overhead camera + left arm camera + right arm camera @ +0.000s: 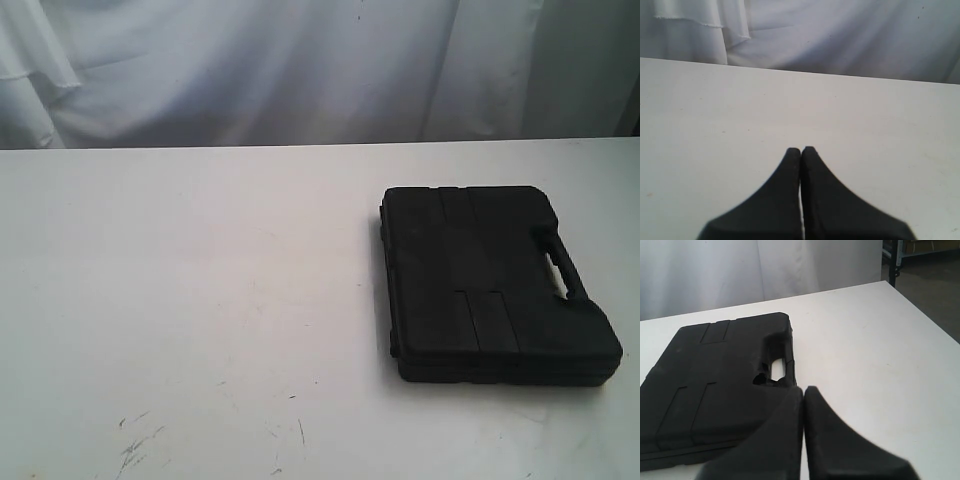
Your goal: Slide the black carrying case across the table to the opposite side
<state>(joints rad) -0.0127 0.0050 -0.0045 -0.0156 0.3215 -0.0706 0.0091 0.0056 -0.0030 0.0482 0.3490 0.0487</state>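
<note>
The black carrying case (490,285) lies flat on the white table (200,300) at the right side of the exterior view, its handle (560,268) facing right. In the right wrist view the case (715,385) fills one side, and my right gripper (803,390) is shut and empty, its tips close beside the handle (782,357) edge; whether they touch it I cannot tell. My left gripper (801,150) is shut with nothing in it, over bare table (715,115). Neither gripper shows in the exterior view.
A white cloth backdrop (300,70) hangs behind the table's far edge. Dark scratches (135,445) mark the tabletop near the front left. The right wrist view shows the table's corner (887,282) with dark floor and a metal frame (895,260) beyond.
</note>
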